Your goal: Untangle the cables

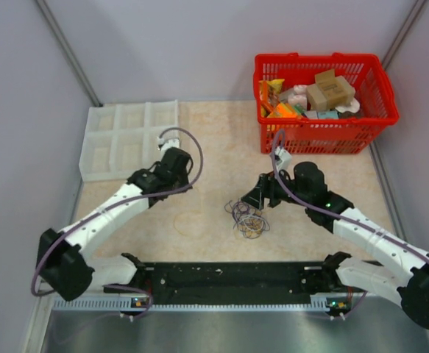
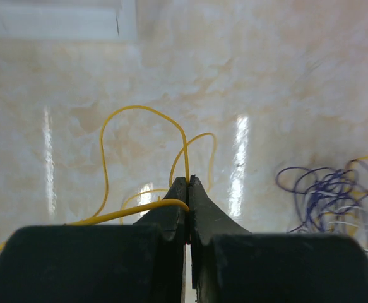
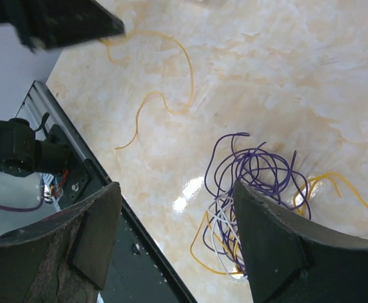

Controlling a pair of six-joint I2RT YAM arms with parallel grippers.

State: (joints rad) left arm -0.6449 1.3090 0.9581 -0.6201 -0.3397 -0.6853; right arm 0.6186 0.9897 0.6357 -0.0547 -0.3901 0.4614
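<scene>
Cables [image 1: 249, 219] lie tangled on the surface [image 1: 214, 132], just beside the right tool [image 3: 174, 189], which is spread wide and holding nothing. Left tool [image 2: 187, 182] is pinched tight on one yellow strand [image 2: 139, 108], looping ahead of it.

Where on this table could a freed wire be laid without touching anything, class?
Bare tabletop lies between the white compartment tray and the red basket. The centre is crowded: the wire tangle and the yellow wire in the left pincer.

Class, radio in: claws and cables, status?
Left claw shut on yellow cable. Right claw open, beside tangle. Nothing in the way.
</scene>
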